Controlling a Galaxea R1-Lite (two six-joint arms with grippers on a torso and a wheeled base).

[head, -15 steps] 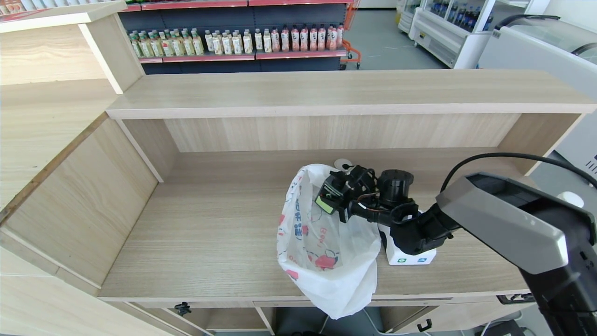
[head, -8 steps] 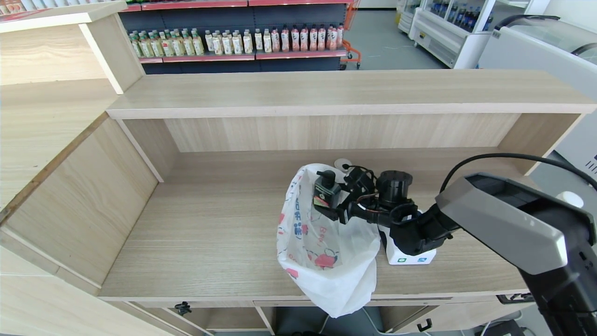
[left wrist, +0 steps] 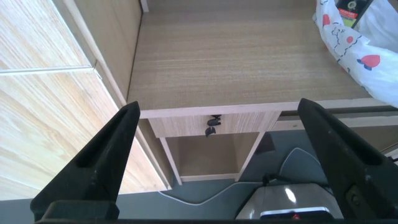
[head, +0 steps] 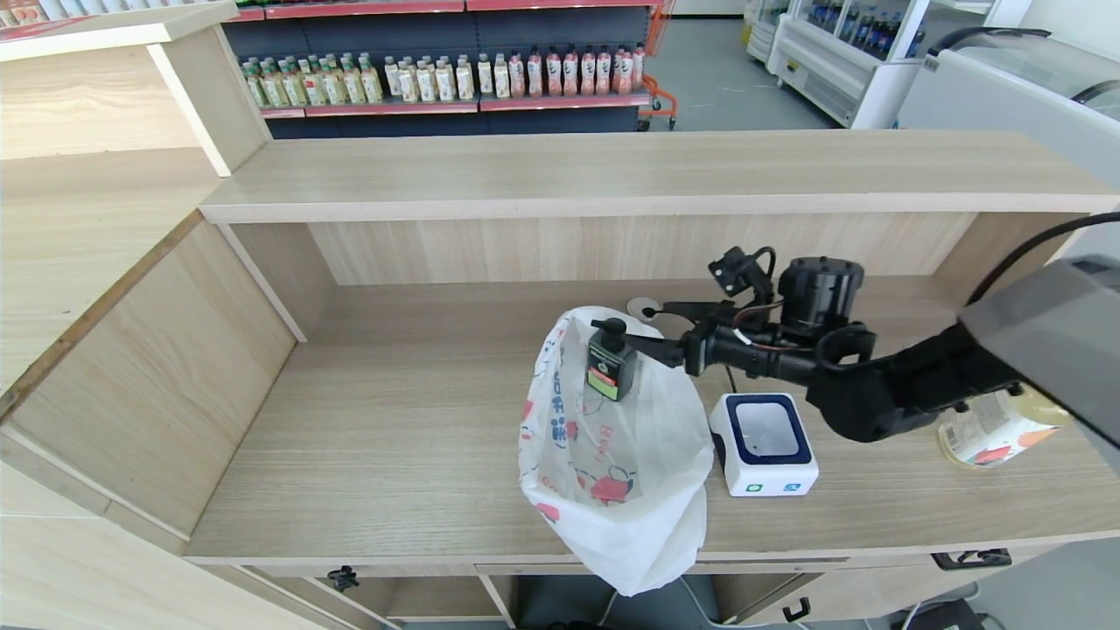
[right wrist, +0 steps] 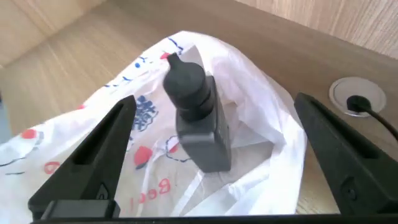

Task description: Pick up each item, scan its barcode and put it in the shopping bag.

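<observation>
Left pincer [left wrist: 219, 107] spread wide, holding nothing, off the near edge of the surface [head: 394, 437]. White shopping bag [head: 612, 490], red and blue print, overhangs that edge; white scanner [head: 766, 442] at its 3 o'clock. Black pump bottle [head: 611, 369] upright in the bag mouth, green-and-red label, print illegible. Right pincer [head: 649, 325] gapes wide at the bottle's 2 o'clock, neither finger on it.

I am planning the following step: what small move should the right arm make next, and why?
Probably swing the right end effector toward the labelled bottle right of the scanner: it is open, and the black pump bottle already sits in the shopping bag.
</observation>
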